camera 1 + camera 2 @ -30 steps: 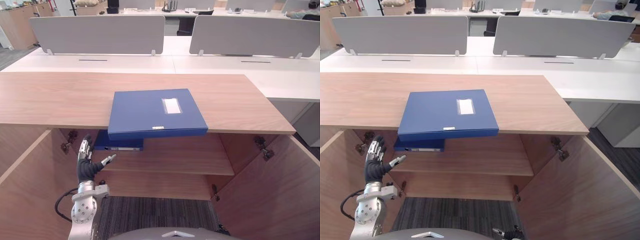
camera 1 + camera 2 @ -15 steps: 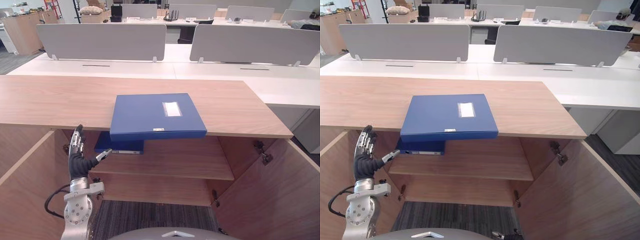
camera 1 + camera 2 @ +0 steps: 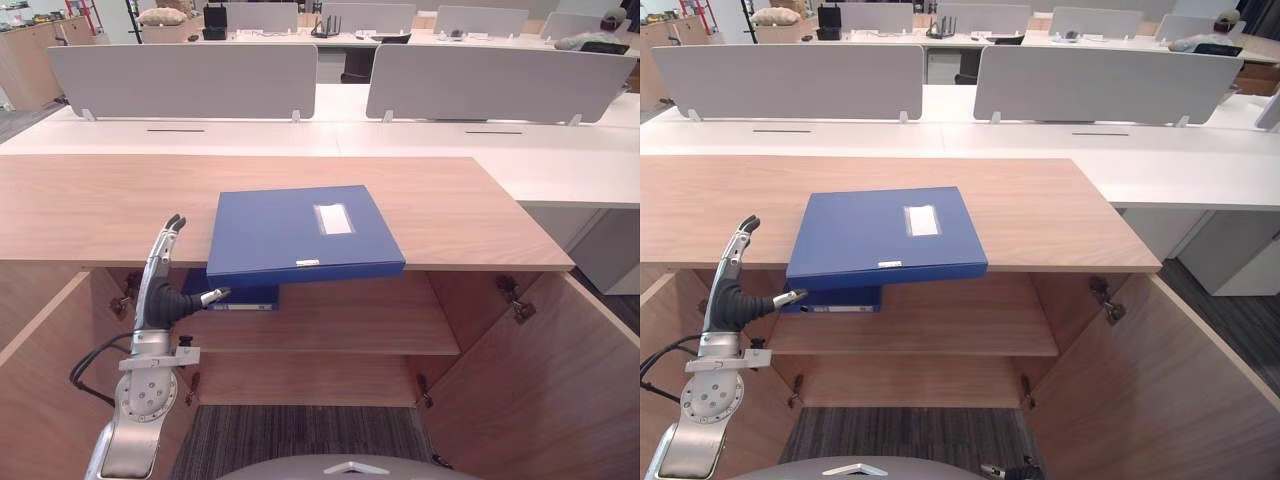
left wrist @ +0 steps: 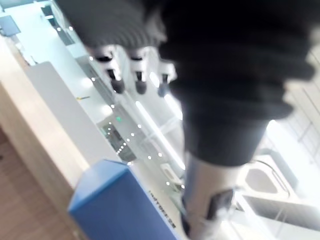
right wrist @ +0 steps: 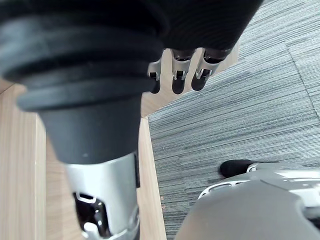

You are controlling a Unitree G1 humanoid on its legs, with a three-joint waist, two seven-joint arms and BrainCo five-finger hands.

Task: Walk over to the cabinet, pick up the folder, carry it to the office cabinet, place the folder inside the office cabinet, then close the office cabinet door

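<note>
A blue folder [image 3: 300,232] lies flat on the wooden cabinet top [image 3: 90,205], its front edge overhanging the open cabinet. A second blue folder [image 3: 243,297] lies on the shelf [image 3: 350,320] just beneath it. My left hand [image 3: 163,288] is raised to the left of the upper folder, open, fingers straight up past the top's front edge and thumb pointing at the folder without touching it. In the left wrist view the folder's corner [image 4: 122,210] shows past the fingers [image 4: 136,75]. My right hand [image 5: 175,70] hangs open and holds nothing, low over the carpet.
Both cabinet doors stand open: the left door [image 3: 45,385] and the right door [image 3: 565,385]. White desks with grey divider panels [image 3: 190,78] run behind the cabinet. Grey carpet [image 3: 300,435] lies in front of the lower shelf.
My left hand has risen from below the cabinet top to level with its front edge, closer to the folder. The camera has shifted slightly. The folders have not moved.
</note>
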